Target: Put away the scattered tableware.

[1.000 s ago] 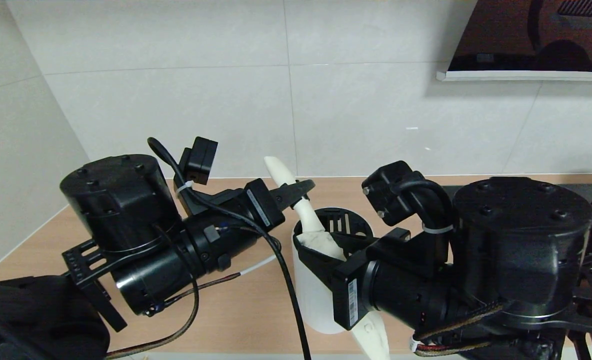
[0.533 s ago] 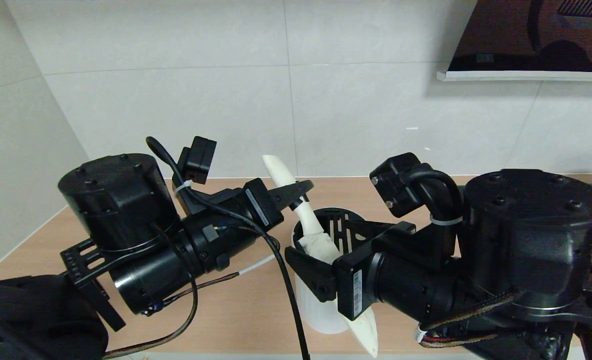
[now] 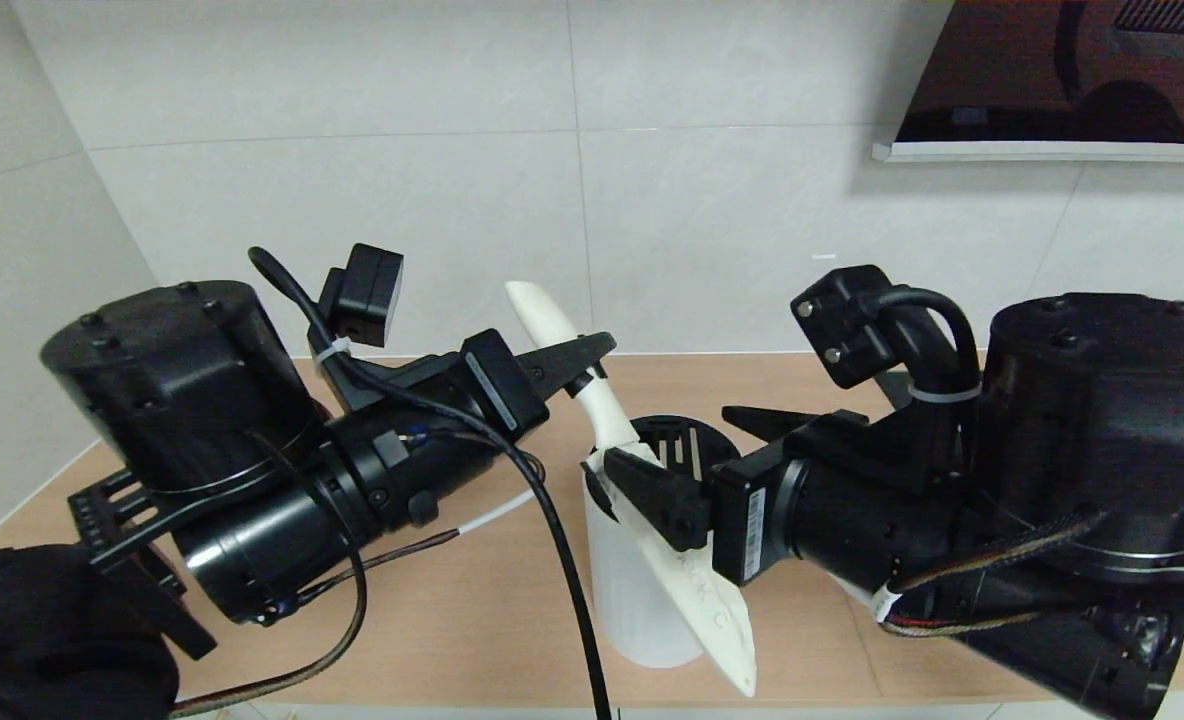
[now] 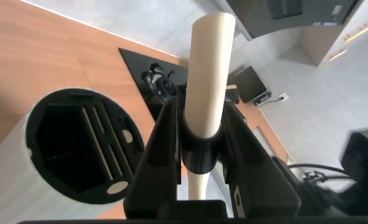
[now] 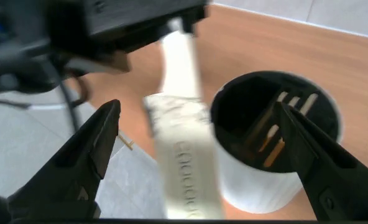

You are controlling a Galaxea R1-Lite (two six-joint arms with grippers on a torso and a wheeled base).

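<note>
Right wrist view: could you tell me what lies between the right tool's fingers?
The white utensil and the white holder, seen in the right wrist view.

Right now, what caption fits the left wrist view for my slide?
Left hand grips a white utensil by its handle, beside the white holder on the wooden counter.

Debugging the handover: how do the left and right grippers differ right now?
The left gripper is shut on the white knife at its handle; the right gripper is open, fingers spread wide either side of the blade. The left gripper is at the holder's left, the right gripper at its right. Both are black, above the holder.
</note>
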